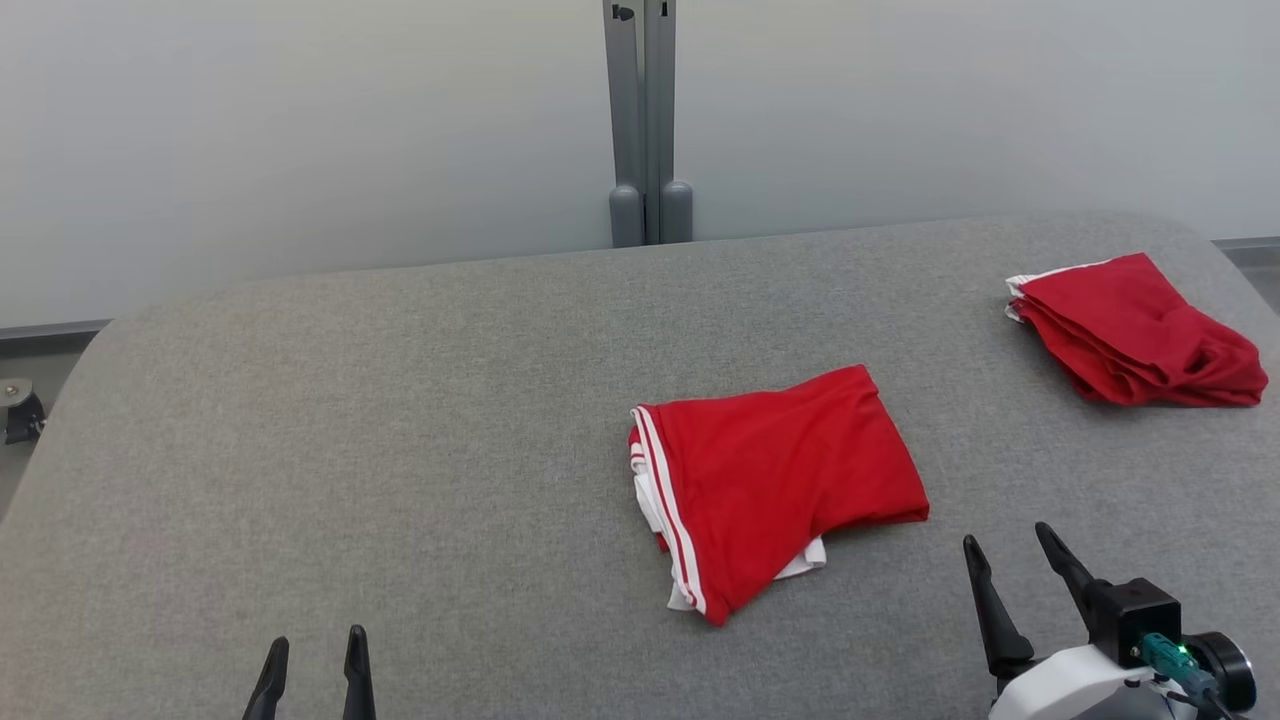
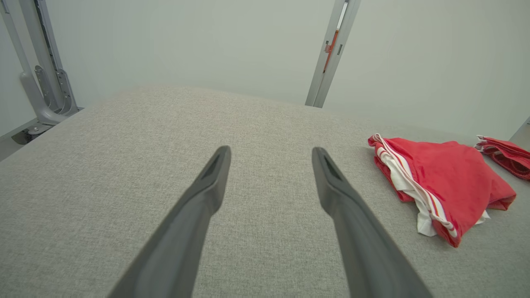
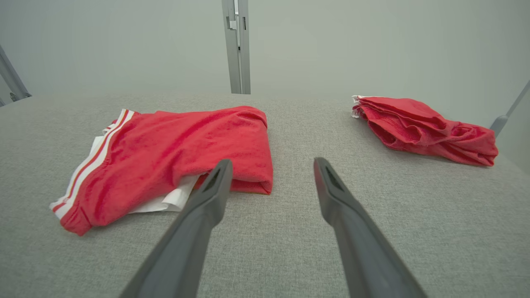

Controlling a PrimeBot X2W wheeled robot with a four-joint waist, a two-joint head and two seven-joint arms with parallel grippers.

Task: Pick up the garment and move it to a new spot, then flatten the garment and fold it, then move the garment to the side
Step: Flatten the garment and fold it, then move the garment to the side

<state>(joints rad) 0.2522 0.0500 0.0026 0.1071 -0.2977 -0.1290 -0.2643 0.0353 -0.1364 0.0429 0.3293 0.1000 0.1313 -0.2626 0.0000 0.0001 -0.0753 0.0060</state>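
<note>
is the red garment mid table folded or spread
Folded: the red white-striped cloth garment lies in compact stacked layers, white edges peeking out underneath.

Bare grey fabric is stretching across the whole left half of the padded table (image 1: 350, 450), giving wide room from near edge to far edge. The folded red garment (image 1: 780, 480) is lying low at the middle, with a bare strip running between it and the near edge. A second red garment (image 1: 1130, 330) is sitting by the far right corner, well apart, leaving a broad lane between them. A grey post (image 1: 645, 120) is standing behind the far edge.
</note>
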